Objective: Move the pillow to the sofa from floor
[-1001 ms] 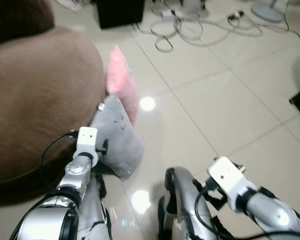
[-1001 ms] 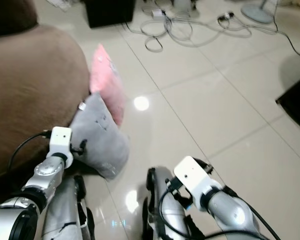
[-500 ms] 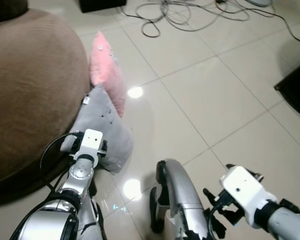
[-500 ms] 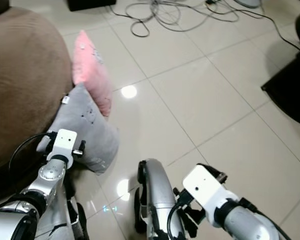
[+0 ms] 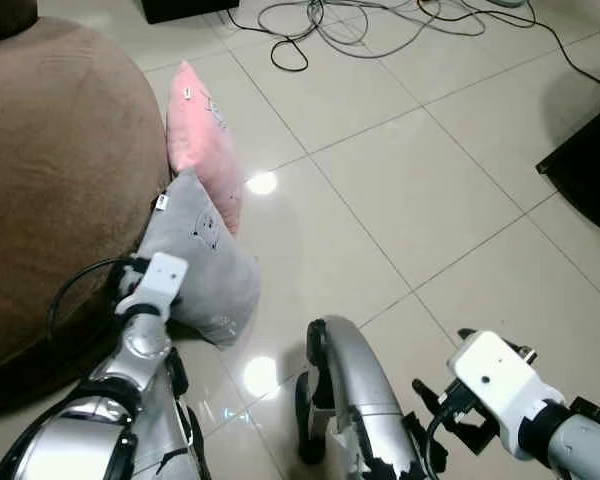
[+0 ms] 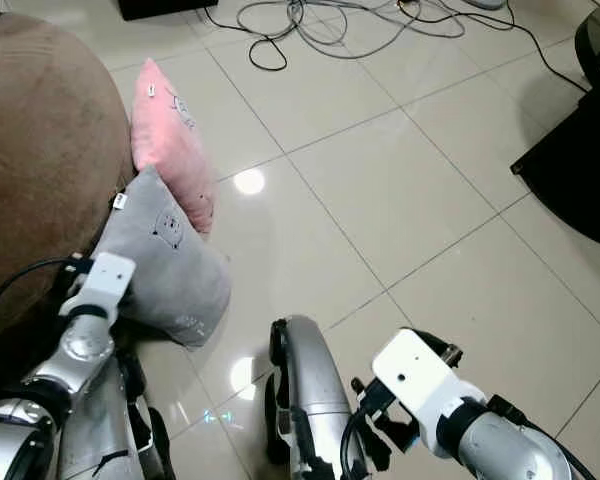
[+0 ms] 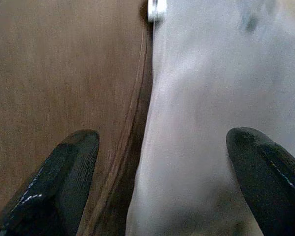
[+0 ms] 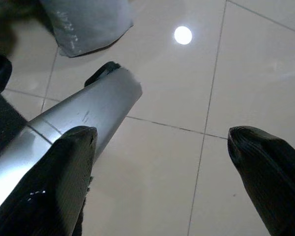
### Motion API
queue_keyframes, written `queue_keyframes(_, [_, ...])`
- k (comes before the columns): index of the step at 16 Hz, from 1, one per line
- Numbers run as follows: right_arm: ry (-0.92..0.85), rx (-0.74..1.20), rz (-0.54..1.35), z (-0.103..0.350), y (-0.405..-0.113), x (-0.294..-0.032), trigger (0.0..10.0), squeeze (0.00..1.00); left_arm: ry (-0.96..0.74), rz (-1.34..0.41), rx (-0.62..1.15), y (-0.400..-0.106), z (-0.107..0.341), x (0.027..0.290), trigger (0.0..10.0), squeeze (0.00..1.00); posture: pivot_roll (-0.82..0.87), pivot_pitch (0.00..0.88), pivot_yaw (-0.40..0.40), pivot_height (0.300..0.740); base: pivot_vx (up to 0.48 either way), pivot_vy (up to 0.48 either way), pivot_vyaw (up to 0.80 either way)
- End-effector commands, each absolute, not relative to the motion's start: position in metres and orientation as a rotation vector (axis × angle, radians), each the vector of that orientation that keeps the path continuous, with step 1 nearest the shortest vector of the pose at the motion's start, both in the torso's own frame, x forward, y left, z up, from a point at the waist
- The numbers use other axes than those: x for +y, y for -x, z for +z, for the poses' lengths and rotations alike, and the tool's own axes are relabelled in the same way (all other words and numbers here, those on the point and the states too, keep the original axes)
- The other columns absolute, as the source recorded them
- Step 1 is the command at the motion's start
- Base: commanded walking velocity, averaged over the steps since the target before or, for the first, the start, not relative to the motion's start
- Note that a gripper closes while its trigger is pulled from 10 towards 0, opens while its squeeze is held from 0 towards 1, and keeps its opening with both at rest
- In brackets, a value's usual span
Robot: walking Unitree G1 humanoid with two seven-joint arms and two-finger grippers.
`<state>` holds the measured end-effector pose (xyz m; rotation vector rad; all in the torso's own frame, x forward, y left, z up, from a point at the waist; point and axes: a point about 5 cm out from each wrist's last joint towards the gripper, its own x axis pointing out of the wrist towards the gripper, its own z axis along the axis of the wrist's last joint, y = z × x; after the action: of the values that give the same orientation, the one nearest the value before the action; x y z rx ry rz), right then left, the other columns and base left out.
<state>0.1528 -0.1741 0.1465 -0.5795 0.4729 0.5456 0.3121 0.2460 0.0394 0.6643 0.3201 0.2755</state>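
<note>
Both tools gape: left tool (image 7: 162,182) reaches low against grey pillow (image 5: 195,260); right tool (image 8: 162,182) hangs.

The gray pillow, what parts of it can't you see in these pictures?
- Gray pillow: in the eye views its lower left corner is hidden behind the left arm and left hand.
- Its side against the brown sofa faces away from the head camera.
- Left wrist view: blurred and cut off by the edges; the dark print cannot be read.
- Right wrist view: one corner, the rest is cut off.
</note>
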Motion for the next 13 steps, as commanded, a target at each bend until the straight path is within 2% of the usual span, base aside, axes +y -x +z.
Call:
queue_keyframes(1, [0.578, 0.493, 0.58, 0.146, -0.147, -0.172, 10.0, 0.0, -0.643, 0.267, 0.456, -0.296, 0.019, 0.252, 10.0, 0.38, -0.34, 0.255, -0.177, 0.557, 0.0, 0.0, 0.0])
queue_keyframes(2, [0.578, 0.494, 0.58, 0.146, -0.148, -0.172, 10.0, 0.0, -0.611, 0.288, 0.472, -0.293, 0.017, 0.255, 10.0, 0.0, -0.34, 0.255, -0.177, 0.557, 0.0, 0.0, 0.0])
queue_keyframes(4, [0.577, 0.496, 0.579, 0.146, -0.148, -0.172, 10.0, 0.0, -0.427, 0.324, 0.506, -0.29, 0.012, 0.255, 10.0, 0.0, -0.34, 0.248, -0.18, 0.557, 0.0, 0.0, 0.0])
queue_keyframes(7, [0.578, 0.499, 0.584, 0.146, -0.148, -0.171, 10.0, 0.0, -0.264, 0.33, 0.513, -0.288, 0.009, 0.251, 10.0, 0.0, -0.34, 0.245, -0.187, 0.557, 0.0, 0.0, 0.0])
queue_keyframes(13, [0.571, 0.494, 0.597, 0.145, -0.148, -0.168, 10.0, 0.0, -0.091, 0.267, 0.449, -0.298, 0.013, 0.235, 10.0, 0.0, -0.34, 0.236, -0.193, 0.557, 0.0, 0.0, 0.0])
